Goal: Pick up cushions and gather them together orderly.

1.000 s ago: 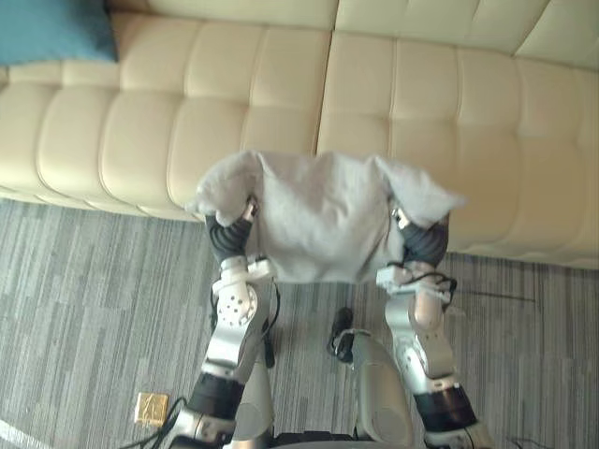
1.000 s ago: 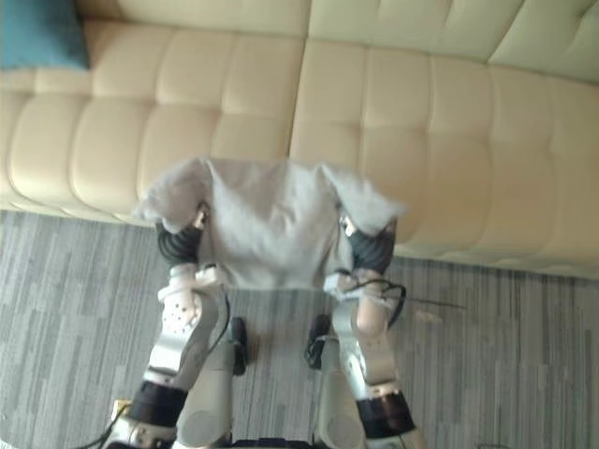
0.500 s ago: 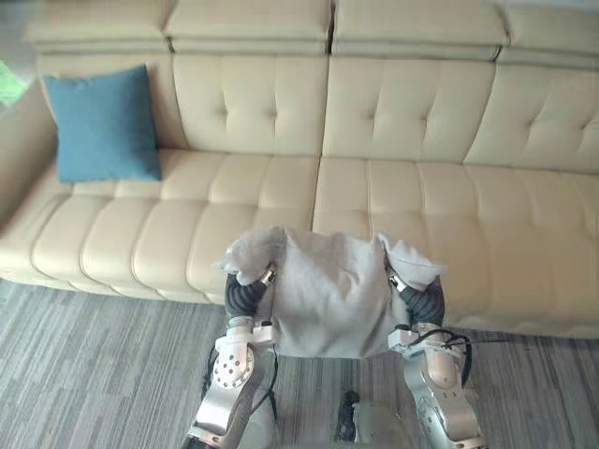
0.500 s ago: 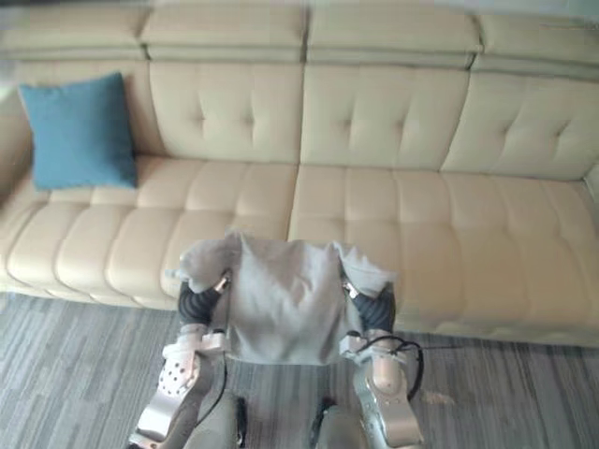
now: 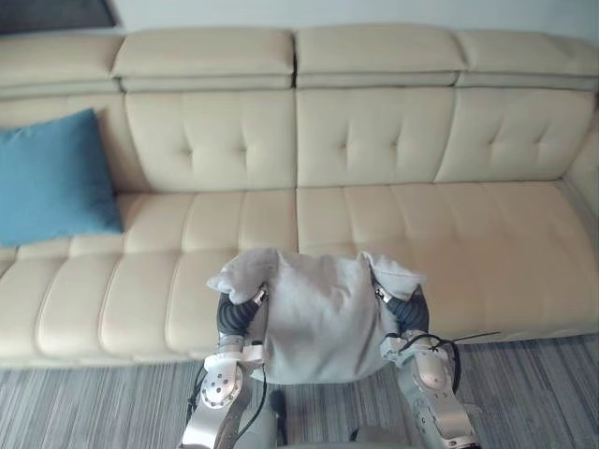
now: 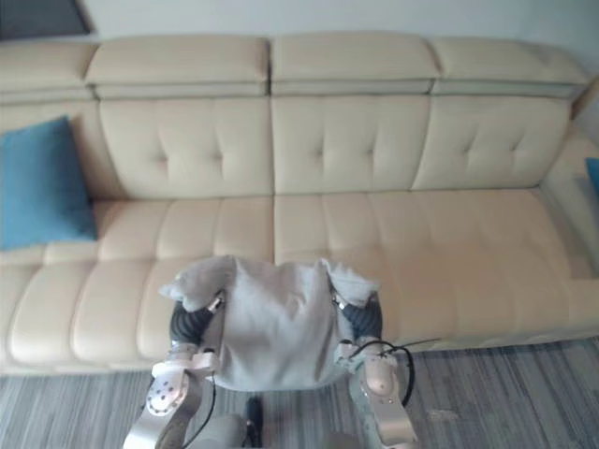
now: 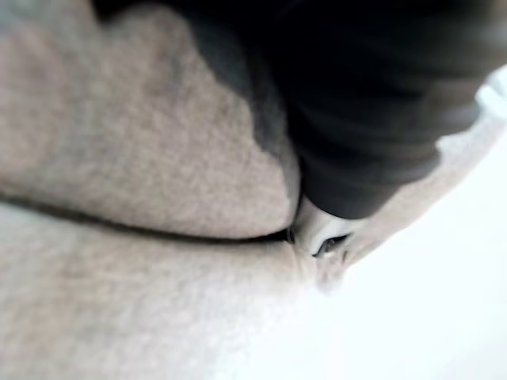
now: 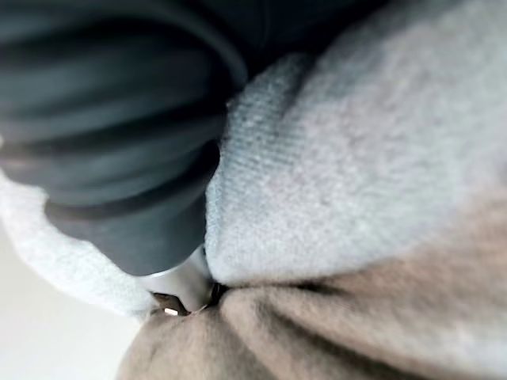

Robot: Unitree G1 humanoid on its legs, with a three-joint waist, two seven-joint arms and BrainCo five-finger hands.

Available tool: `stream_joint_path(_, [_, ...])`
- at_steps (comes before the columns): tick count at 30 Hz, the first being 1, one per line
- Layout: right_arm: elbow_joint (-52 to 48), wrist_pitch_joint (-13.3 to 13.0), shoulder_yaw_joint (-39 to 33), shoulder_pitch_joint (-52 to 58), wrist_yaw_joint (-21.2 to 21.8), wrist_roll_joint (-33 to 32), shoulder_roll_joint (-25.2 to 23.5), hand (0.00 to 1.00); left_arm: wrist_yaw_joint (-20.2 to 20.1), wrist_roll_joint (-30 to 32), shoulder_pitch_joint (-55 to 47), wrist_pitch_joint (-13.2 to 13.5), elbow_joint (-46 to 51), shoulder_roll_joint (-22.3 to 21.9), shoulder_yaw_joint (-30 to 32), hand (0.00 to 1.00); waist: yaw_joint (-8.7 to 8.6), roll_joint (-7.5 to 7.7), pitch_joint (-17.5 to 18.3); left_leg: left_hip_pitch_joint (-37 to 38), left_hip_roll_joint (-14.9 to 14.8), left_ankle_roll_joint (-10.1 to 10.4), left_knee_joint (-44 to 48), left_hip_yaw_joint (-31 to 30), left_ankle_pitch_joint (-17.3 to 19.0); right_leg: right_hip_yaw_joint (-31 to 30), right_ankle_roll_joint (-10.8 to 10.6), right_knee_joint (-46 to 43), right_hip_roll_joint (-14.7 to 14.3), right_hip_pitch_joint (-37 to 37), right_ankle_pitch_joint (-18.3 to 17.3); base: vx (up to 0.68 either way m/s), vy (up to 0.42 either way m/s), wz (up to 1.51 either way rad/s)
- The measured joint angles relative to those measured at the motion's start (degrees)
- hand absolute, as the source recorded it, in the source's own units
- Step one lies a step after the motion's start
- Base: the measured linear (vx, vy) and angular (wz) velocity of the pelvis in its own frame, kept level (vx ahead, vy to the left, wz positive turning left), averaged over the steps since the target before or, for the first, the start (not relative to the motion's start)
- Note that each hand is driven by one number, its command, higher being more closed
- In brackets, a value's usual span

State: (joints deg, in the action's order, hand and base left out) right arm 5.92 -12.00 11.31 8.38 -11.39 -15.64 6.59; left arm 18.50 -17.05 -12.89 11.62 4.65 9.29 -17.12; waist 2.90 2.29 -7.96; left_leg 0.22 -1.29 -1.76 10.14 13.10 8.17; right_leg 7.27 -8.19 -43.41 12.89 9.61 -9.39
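Cushion (image 5: 318,318), grey and soft, hangs in the air between the two hands, low in front of the sofa (image 5: 449,234) and above the edge of the seat. Its broad face is turned up toward the head camera, and its upper corners flop outward over the wrists. The left hand (image 5: 234,313) presses into its left side and the right hand (image 5: 406,309) into its right. Both are sunk into the cloth, and they clutch it.

The blue cushion (image 5: 51,178) leans upright against the backrest at the sofa's left end, well apart and nearer the left arm. Gathering likely means carrying the load leftward along the seat, where nothing stands between. A sliver of blue (image 6: 591,173) shows at the sofa's right end, too little to identify. Striped carpet floor (image 5: 533,393) lies below.
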Motion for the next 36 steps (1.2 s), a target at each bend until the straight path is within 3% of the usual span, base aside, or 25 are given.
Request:
stream_joint_path(2, [1.34, 0.04, 0.06, -0.86, 0.98, 0.06, -0.03, 1.0, -0.2, 0.3, 0.06, 0.1, 2.14, 0.12, 0.54, 1.0, -0.21, -0.53, -0.05, 2.58, -2.67, 0.98, -1.1, 0.11, 0.89, 5.39, 3.93, -3.13, 0.11, 4.52, -3.48, 0.33, -0.096, -0.13])
stream_joint_path(5, [1.92, 0.63, 0.06, -2.49, 2.15, 0.13, 0.22, 1.0, -0.93, 0.54, 0.38, 0.25, 2.68, -0.03, 1.95, 1.0, -0.5, -0.76, -0.2, 3.24, -4.51, 1.0, -1.09, -0.9, 0.89, 6.89, 5.18, 10.27, -1.22, 6.61, -3.06, 0.22, -0.162, 0.01])
stream_joint_path(6, [1.85, 0.68, 0.06, -2.67, 2.39, 0.13, 0.09, 1.0, -1.16, 0.53, 0.36, 0.24, 2.67, -0.01, 2.37, 1.0, -0.81, -0.04, 0.24, 3.47, -4.62, 1.52, -0.95, -1.5, 1.15, 5.91, 5.82, 18.05, -2.63, 6.16, 0.02, 0.31, -0.282, 0.25])
stream_joint_path(7, [1.5, 0.51, 0.16, -2.34, 2.45, 0.14, -0.27, 1.0, -1.53, 0.56, 0.49, 0.42, 2.48, 0.01, 2.53, 1.0, -0.94, 1.2, 0.68, 4.16, -3.45, 4.88, -0.87, -3.0, 3.28, 2.67, 6.67, 27.62, -3.85, 4.35, 11.28, 0.31, -0.312, 0.15])
stream_joint_path(8, [2.1, 0.74, 0.07, -3.04, 2.46, 0.14, 1.03, 1.0, -1.86, 0.53, 0.59, 0.34, 1.45, -1.73, 2.59, 1.0, -0.4, -0.99, 1.11, 4.37, -5.03, 6.63, -0.85, -4.11, 5.07, 2.91, 6.45, 29.39, -5.33, 3.17, 10.25, 0.3, -0.292, 0.01])
stream_joint_path(10, [2.32, 0.9, 0.03, -3.39, 2.43, 0.14, 2.67, 1.0, -2.59, 0.57, 0.57, 0.3, 0.76, -3.71, 2.56, 1.0, -0.06, -3.18, 1.08, 3.37, -6.28, 6.77, -0.54, -6.5, 5.42, 3.93, 7.37, 32.9, -7.06, 1.69, 11.23, 0.18, -0.18, -0.02])
stream_joint_path(13, [2.09, 0.92, 0.02, -2.78, 2.41, 0.25, 2.69, 1.0, -2.63, 0.56, 0.81, 0.3, 0.37, -4.47, 2.65, 1.0, -0.26, -3.39, 1.19, 2.99, -6.8, 6.64, -0.09, -9.35, 4.92, 6.39, 7.78, 38.2, -8.68, -2.52, 12.47, 0.08, -0.085, 0.3])
stream_joint_path(15, [1.06, 0.71, 0.0, -3.54, 2.36, 1.39, 2.36, 1.0, -2.6, 0.56, 1.58, 0.35, 0.38, -4.45, 3.64, 1.0, -0.02, -3.31, 1.32, 0.94, -6.76, 6.82, -0.41, -12.28, 4.81, 8.46, 7.62, 43.75, -9.47, -4.04, 15.21, 0.02, -0.023, 0.48])
stream_joint_path(18, [1.06, 1.08, 0.0, -4.1, 1.98, 2.29, 1.02, 1.0, -2.13, 0.62, 1.94, 0.31, 0.38, -4.49, 4.45, 1.0, 0.66, -3.23, 1.36, 0.27, -5.33, 7.54, -1.98, -14.64, 3.45, 10.18, 7.26, 48.57, -8.71, -6.0, 17.75, 0.0, 0.039, 0.42])
stream_joint_path(23, [1.2, 1.76, 0.01, -7.36, 1.2, 4.49, -0.51, 1.0, 0.41, 1.26, 4.48, 0.46, 0.41, -4.55, 5.89, 1.0, 1.07, -3.43, 1.63, 0.7, -4.11, 7.13, -2.24, -17.23, 2.26, 12.2, 7.26, 48.61, -7.3, -7.7, 17.75, -0.02, 0.039, 0.32])
stream_joint_path(29, [3.03, 1.86, -0.68, -19.2, -1.87, 4.51, 0.5, 1.0, 4.77, 3.74, 14.69, 0.49, -0.56, -2.8, 6.44, 1.0, 1.57, -3.19, 1.78, -1.44, -3.77, 7.5, -3.83, -18.48, 0.39, 13.41, 7.14, 49.05, -6.61, -6.17, 18.67, -0.09, -0.026, 0.13])
stream_joint_path(34, [11.29, 1.8, -2.17, -37.73, -6.14, 4.58, 0.92, 1.0, 9.68, 5.68, 33.04, 0.75, -9.37, 1.33, 8.15, 1.0, 2.43, -0.63, -0.73, -7.04, -3.72, 8.74, -3.81, -18.69, -2.61, 13.76, 8.84, 48.67, -6.55, -0.57, 21.46, -0.13, -0.056, 0.01])
stream_joint_path(36, [14.2, 1.85, -2.27, -48.04, -9.0, 5.74, 3.5, 1.0, 12.58, 5.66, 42.8, 1.07, -13.79, 3.36, 9.07, 1.0, 2.41, 0.12, -4.93, -10.28, -3.46, 9.45, -2.85, -19.88, -3.75, 14.23, 9.47, 48.64, -6.34, 2.05, 22.82, -0.21, -0.074, 0.17])
